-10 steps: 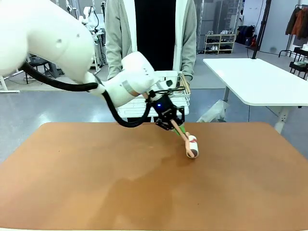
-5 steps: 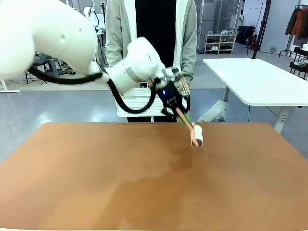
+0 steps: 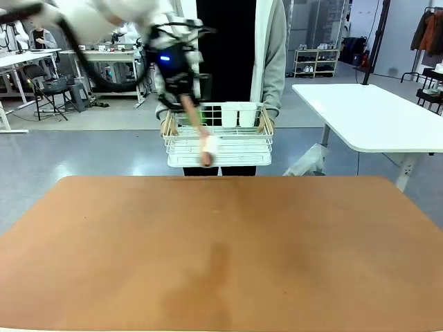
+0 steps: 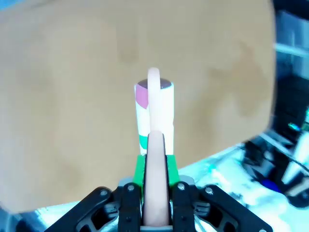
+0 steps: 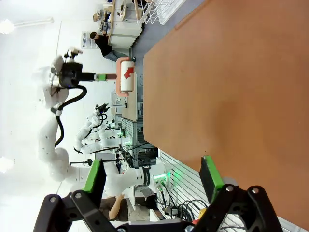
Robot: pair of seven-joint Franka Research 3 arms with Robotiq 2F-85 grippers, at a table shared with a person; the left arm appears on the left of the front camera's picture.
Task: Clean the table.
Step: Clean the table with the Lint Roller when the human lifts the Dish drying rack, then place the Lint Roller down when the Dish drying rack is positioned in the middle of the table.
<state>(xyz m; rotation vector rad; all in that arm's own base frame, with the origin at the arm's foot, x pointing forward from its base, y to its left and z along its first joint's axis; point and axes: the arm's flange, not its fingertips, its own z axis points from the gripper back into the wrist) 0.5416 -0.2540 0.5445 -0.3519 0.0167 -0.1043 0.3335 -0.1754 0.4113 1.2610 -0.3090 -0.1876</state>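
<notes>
We saw the left claw [image 3: 184, 97] hanging high, well clear of the reddish-brown worktop [image 3: 104, 256]. It was clamped on the pinkish handle of a lint roller [image 3: 208, 147]. In the front view the roller's white head overlapped the white wire dish rack [image 3: 252, 149], which a person [image 3: 270, 55] in a grey cardigan held at the far side. From the left wrist we looked along the green pads [image 4: 139, 169], which were pressed against both sides of the handle. The roller [image 4: 154, 104] pointed away over the brown surface and bore a pink mark and a green one. The right claw [image 5: 152, 174] was spread wide and held nothing. Its green pads [image 5: 94, 175] stood well apart beside the long edge of the worktop [image 5: 231, 96]. A faint darker patch lay near the worktop's middle. A white-topped table [image 3: 374, 114] stood off to the right.
</notes>
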